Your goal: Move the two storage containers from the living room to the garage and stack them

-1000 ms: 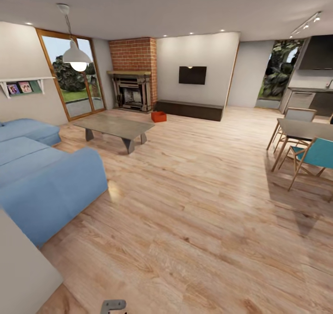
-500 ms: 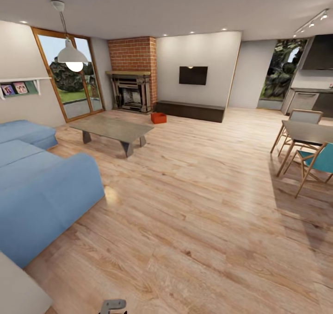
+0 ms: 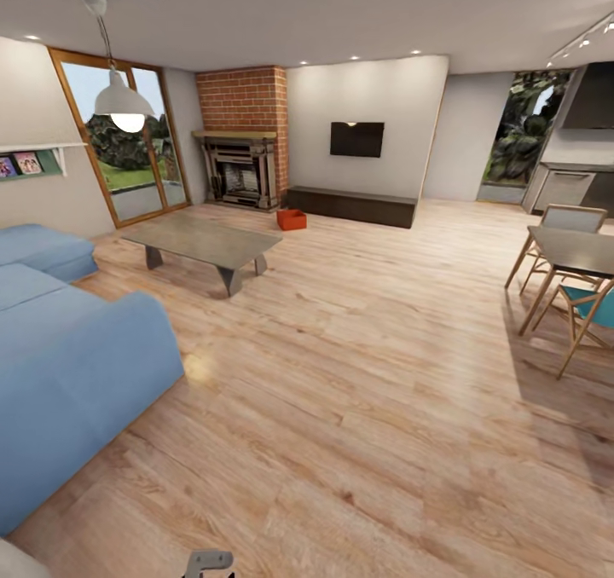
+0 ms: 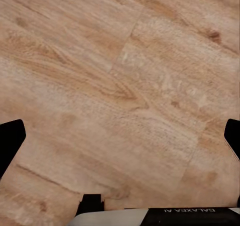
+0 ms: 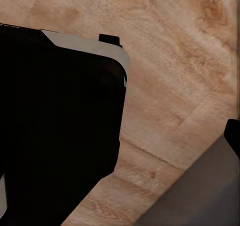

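One orange-red storage container [image 3: 292, 219] sits on the light wood floor of the living room, far ahead, between the brick fireplace [image 3: 245, 146] and the low dark cabinet [image 3: 350, 205]. In the left wrist view my left gripper [image 4: 120, 141] hangs open over bare planks, its dark fingertips [image 4: 10, 143] at the picture's two edges. One right fingertip [image 5: 233, 135] stands at the edge of the right wrist view, so the right gripper [image 5: 120, 136] reads as open and holds nothing, close to my own black body. The garage is out of view.
A blue sofa [image 3: 68, 348] fills the near left and a grey coffee table [image 3: 203, 241] stands beyond it. A dining table [image 3: 573, 251] with chairs is at the right. A wide strip of wood floor [image 3: 358, 373] runs from me toward the container.
The whole head view has shifted: the sofa and wall shelf slid toward the left edge and the dining set toward the right, so the camera has moved. The container has stayed put.
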You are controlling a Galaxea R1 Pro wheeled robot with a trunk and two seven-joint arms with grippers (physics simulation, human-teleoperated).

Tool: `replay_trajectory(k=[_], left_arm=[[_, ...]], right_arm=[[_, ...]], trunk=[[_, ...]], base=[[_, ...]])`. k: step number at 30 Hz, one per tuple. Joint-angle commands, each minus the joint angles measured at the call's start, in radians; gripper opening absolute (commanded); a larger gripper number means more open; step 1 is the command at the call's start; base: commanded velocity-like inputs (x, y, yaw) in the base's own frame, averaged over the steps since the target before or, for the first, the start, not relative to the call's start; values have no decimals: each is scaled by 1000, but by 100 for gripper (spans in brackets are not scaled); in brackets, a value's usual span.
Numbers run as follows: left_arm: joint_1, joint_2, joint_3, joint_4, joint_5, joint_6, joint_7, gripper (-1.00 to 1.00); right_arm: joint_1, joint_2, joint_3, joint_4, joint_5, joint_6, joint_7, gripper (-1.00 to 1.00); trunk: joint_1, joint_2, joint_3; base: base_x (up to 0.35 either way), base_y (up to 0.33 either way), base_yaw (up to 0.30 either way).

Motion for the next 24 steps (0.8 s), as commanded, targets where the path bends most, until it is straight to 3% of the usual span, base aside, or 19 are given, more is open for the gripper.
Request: replay_trajectory(k=[1, 24], left_arm=[[-1, 0, -8, 2, 10, -4, 0, 100], [-1, 0, -10, 2, 10, -6, 0, 100]], right_arm=[[-1, 0, 7, 2, 5, 3, -4, 100], [-1, 0, 7, 2, 5, 3, -4, 100]], trunk=[[1, -1, -2], [1, -1, -2]], base=[[345, -75, 0], [344, -89, 0]])
